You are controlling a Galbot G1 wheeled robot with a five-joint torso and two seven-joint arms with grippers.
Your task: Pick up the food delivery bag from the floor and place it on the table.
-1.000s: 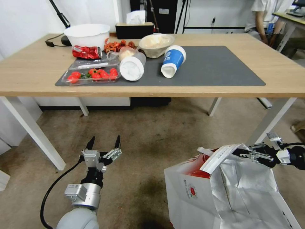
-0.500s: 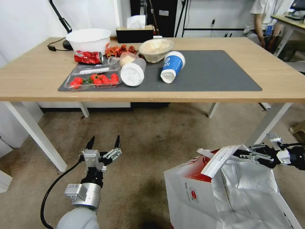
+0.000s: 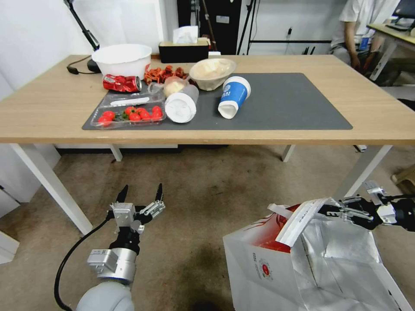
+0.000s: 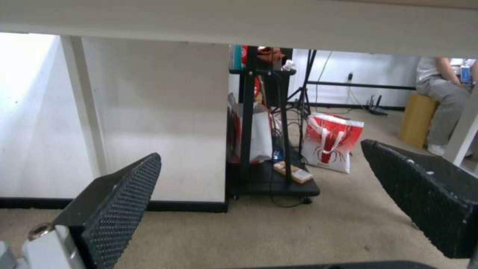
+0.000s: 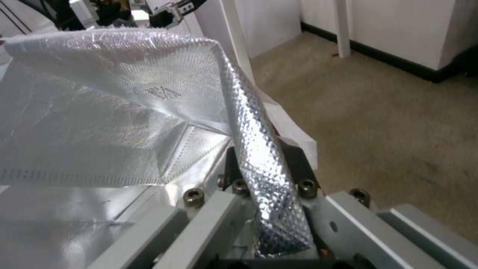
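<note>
The counter [image 3: 380, 116] spans the far side of the head view, light wood on white legs, with a dark grey mat [image 3: 285, 101] laid across its middle; below it stretches the stained brownish floor [image 3: 207, 190]. The food delivery bag [image 3: 276, 268] sits low at the robot's right, in front of the counter and not on it, its white-and-red side facing forward and its silver foil lining [image 5: 99, 123] gaping open. The right hand [image 3: 335, 211] is clenched on the bag's upper rim, a fold of foil pinched between its fingers in the right wrist view; the left hand [image 3: 140, 198] hangs above the floor on the robot's left, well apart from the bag, fingers [image 4: 119, 201] spread and grasping nothing. On the mat's left part lie a tipped blue cup [image 3: 234, 96], a tipped white cup [image 3: 180, 106] and a clear tray of tomatoes [image 3: 127, 115].
</note>
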